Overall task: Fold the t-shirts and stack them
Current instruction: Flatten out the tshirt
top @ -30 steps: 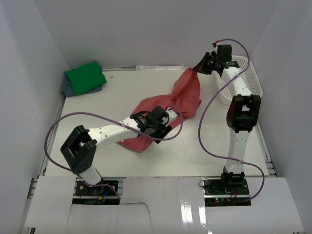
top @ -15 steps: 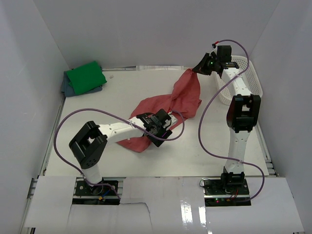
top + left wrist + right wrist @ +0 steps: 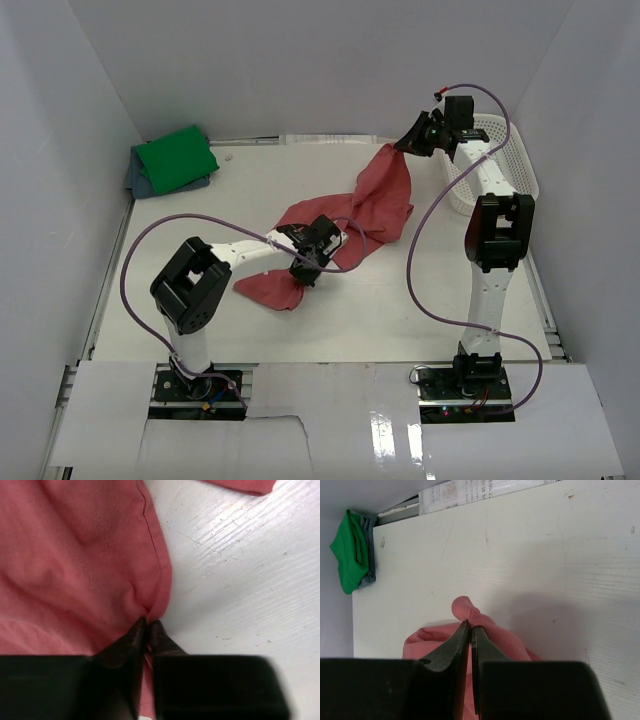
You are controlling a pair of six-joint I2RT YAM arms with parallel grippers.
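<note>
The red shirt (image 3: 385,195) is light, limp cloth, probably best held at its edges. The right gripper (image 3: 470,625) clamps its far corner; the left gripper (image 3: 149,624) clamps a near fold.

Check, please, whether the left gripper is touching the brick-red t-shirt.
Touching. The left wrist view shows the left gripper closed on a bunched fold of the brick-red t-shirt, with cloth pinched between its fingertips.

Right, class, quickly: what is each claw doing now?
Left claw: closed on the brick-red t-shirt.
Right claw: closed on the same t-shirt.
</note>
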